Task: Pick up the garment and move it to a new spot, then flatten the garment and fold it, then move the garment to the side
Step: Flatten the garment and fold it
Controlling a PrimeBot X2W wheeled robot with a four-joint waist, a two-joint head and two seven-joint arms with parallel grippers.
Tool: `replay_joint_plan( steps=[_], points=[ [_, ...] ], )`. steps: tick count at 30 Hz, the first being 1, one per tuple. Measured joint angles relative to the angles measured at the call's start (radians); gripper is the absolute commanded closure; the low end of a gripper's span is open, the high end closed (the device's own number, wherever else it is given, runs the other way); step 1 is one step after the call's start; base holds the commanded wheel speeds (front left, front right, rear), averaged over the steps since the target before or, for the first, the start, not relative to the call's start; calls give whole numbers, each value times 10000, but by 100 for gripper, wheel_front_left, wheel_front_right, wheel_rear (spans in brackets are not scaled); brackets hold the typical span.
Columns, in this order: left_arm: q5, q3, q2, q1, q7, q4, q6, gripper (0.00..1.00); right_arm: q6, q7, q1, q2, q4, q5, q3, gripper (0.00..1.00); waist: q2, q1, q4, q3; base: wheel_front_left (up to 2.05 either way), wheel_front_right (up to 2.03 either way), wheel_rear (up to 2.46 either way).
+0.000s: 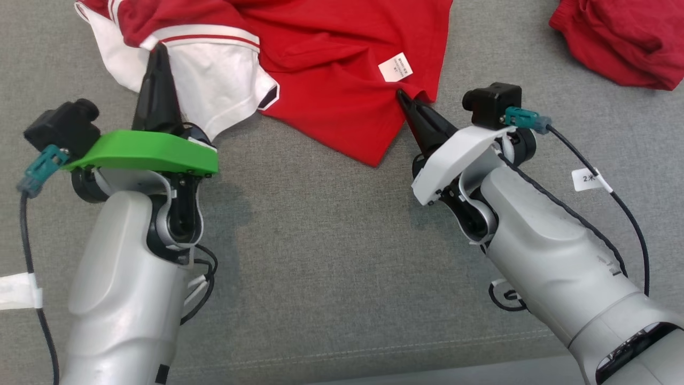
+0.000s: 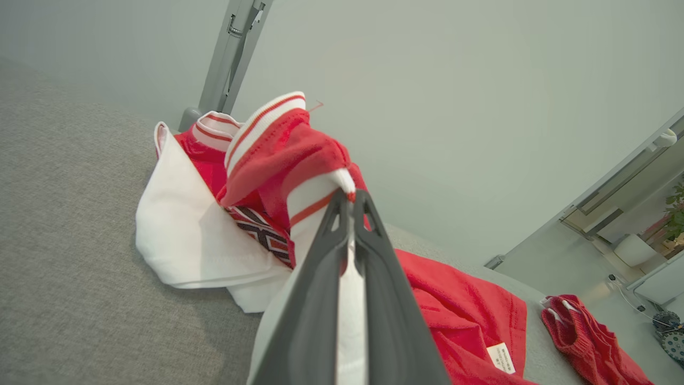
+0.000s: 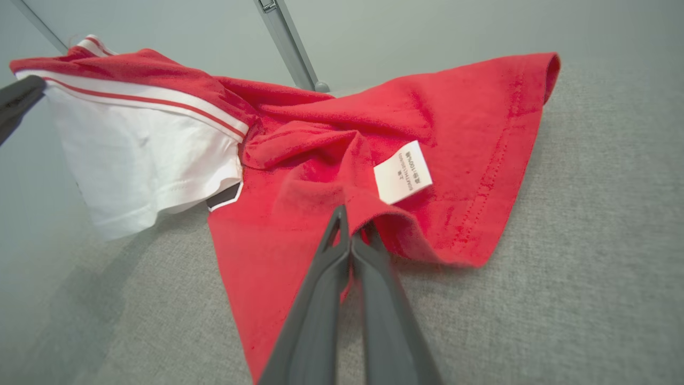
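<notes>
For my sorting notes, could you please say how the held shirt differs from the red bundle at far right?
The shirt has large white panels; the bundle looks nearly all red. The left end effector and right end effector pinch the shirt; the bundle lies untouched. Both sit on grey cloth.

The garment (image 1: 331, 80) is soft, matt knit cloth. The grey surface (image 1: 320, 256) beneath is coarse woven fabric. The left forearm shell (image 1: 123, 278) looks like smooth, faintly glossy plastic.

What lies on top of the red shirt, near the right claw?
A small white printed label lies on the shirt, near the right claw, which pinches the cloth. Whatever is under the shirt is covered and cannot be seen.
</notes>
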Motion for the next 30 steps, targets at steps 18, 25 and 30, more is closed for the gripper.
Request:
replay_joint_plan(
  steps=[18,25,30],
  points=[
    [-2249,2366,-12,-802,29,-2734,-102,100,-69,-86,-1889,-1528,-3193,-1206,-2192,100,0,0,-589,-1135,0,0,0],
    [-2917,2660,-19,-799,318,-4182,-130,100,-148,-88,-1076,-1837,-4529,-1363,-2859,100,0,0,-860,-1861,0,0,0],
    [-3252,2899,4,-755,683,-5428,65,100,-222,-88,-32,-2184,-5172,-1367,-2964,100,0,0,-1089,-2409,0,0,0]
  ],
)
